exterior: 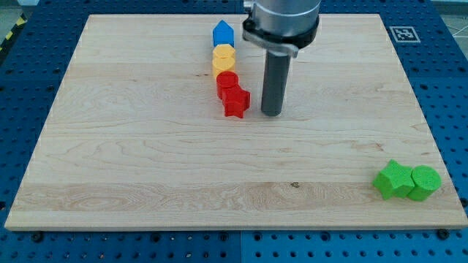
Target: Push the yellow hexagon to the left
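Note:
The yellow hexagon [224, 59] sits on the wooden board near the view's top centre, in a column of touching blocks. A blue house-shaped block [223, 33] is just above it, a yellow round block and then a red round block [227, 82] just below it, and a red star block [235, 101] at the column's lower end. My tip [271, 112] rests on the board to the right of the red star, apart from it by a small gap, and below and to the right of the yellow hexagon.
Two green blocks touch each other near the board's lower right corner: an angular one [394, 180] and a round one [425, 182]. The wooden board [146, 146] lies on a blue perforated table. A marker tag [403, 33] is at the upper right.

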{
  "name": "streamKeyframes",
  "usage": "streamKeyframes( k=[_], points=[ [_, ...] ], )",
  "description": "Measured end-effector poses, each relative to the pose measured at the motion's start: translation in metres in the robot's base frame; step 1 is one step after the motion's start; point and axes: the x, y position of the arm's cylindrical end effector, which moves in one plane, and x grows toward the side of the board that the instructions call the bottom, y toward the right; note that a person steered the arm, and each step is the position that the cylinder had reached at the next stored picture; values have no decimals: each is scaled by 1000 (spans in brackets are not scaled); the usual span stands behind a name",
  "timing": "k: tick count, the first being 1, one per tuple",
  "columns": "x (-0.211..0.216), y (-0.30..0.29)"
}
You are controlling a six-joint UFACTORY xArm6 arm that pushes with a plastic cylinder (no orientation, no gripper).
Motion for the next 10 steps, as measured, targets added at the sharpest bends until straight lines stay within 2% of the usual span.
streamKeyframes(
  k=[2,3,7,10],
  points=[
    [-73,1],
    [-87,-2],
    [-96,-101],
    [-97,-120]
  ],
)
